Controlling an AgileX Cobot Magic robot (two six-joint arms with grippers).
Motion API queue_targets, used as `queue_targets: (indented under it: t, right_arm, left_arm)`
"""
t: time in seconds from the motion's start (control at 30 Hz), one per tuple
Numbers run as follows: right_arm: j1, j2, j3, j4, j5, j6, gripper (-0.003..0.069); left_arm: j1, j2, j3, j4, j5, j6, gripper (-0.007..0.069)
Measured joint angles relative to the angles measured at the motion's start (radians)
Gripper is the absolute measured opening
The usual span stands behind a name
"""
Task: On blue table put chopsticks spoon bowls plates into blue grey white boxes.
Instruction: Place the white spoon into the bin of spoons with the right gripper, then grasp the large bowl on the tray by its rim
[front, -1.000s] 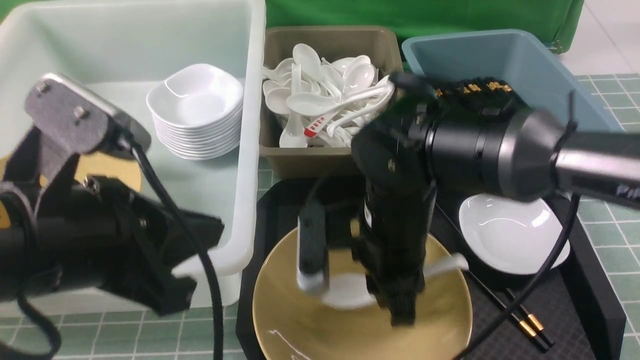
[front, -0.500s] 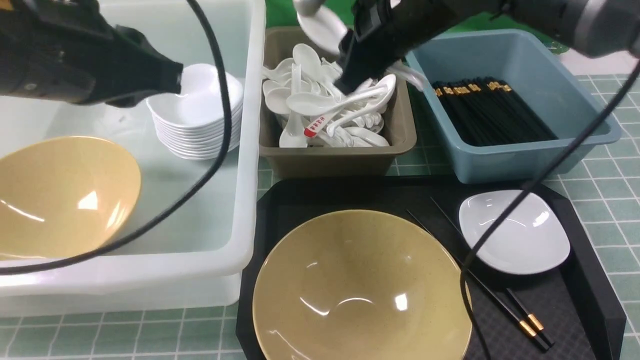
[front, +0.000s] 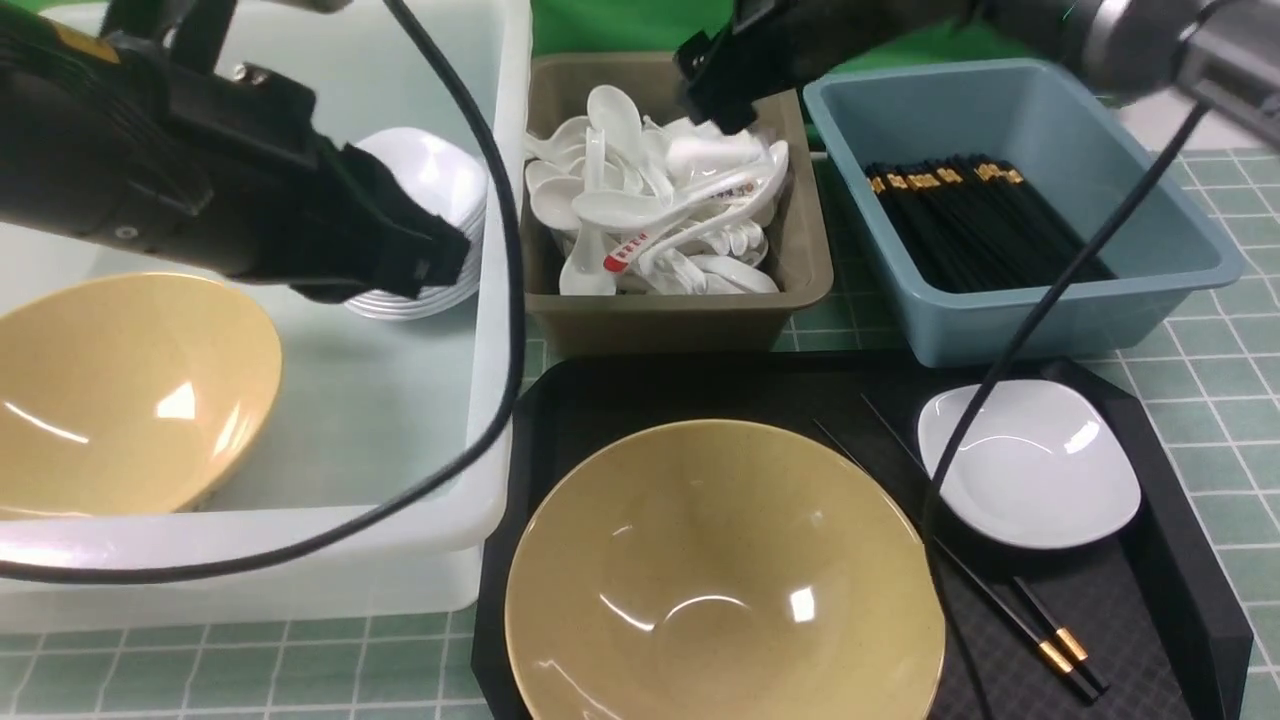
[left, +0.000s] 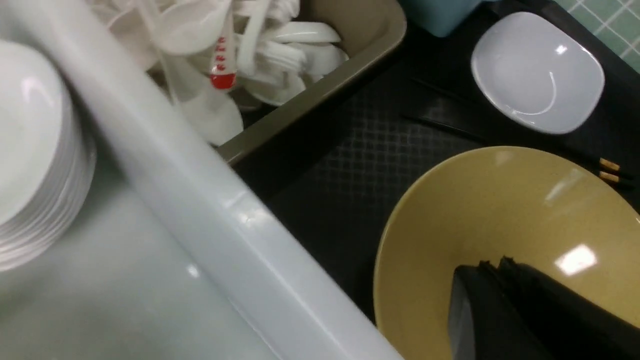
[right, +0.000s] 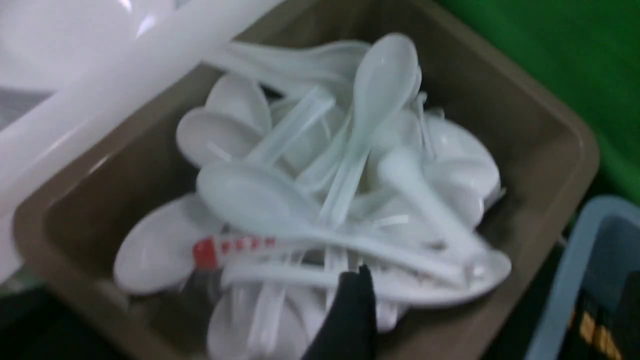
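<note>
While the right hand hangs over the grey bin in the front view, too blurred to tell whether it is apart or together, a smeared white spoon lies on top of the spoon heap just beneath it. That heap is mounded close to the rim, so a spoon landing badly could slide over the wall onto the black tray. The right arm's cable droops across the tray, crossing the white plate and the chopsticks; a quick sweep could drag either onto the bench. The left hand sits above the white tub, close to the stacked plates, and a careless swing could topple them. From the left wrist, that hand's fingers are pressed together and empty, showing against the tan bowl on the tray; closed like that, it cannot take the wide, glossy rim, which looks slippery anyway. From the right wrist, one dark fingertip hovers just above the spoons with nothing visibly held; dropping lower would likely knock the pile.
</note>
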Motion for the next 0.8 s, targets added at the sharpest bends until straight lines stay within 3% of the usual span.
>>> queue_targets:
  t: [0.2, 0.3, 0.33, 0.47, 0.57, 0.67, 0.8]
  right_arm:
    - [0.0, -0.09, -0.019, 0.002, 0.284, -0.026, 0.0672]
    - [0.0, -0.197, 0.096, 0.031, 0.312, -0.026, 0.057]
    - [0.0, -0.205, 0.105, 0.034, 0.312, -0.026, 0.057]
    - [0.0, -0.4, 0.371, 0.124, 0.318, -0.031, 0.0404]
    - [0.0, -0.535, 0.551, 0.159, 0.323, -0.039, 0.0295]
    - [0.0, -0.628, 0.683, 0.162, 0.325, -0.048, 0.0206]
    - [0.0, -0.712, 0.805, 0.163, 0.325, -0.054, 0.0117]
  left_arm:
    - [-0.131, 0.127, -0.104, 0.068, 0.04, -0.028, -0.0012]
    - [-0.191, 0.225, -0.166, 0.15, 0.073, -0.099, 0.0012]
    - [-0.197, 0.232, -0.172, 0.156, 0.077, -0.101, 0.0019]
    - [-0.248, 0.366, -0.208, 0.25, 0.086, -0.128, 0.0143]
    - [-0.275, 0.482, -0.213, 0.301, 0.039, -0.128, 0.0312]
    - [-0.276, 0.567, -0.228, 0.324, 0.005, -0.128, 0.0421]
    - [-0.276, 0.649, -0.248, 0.306, 0.01, -0.109, 0.048]
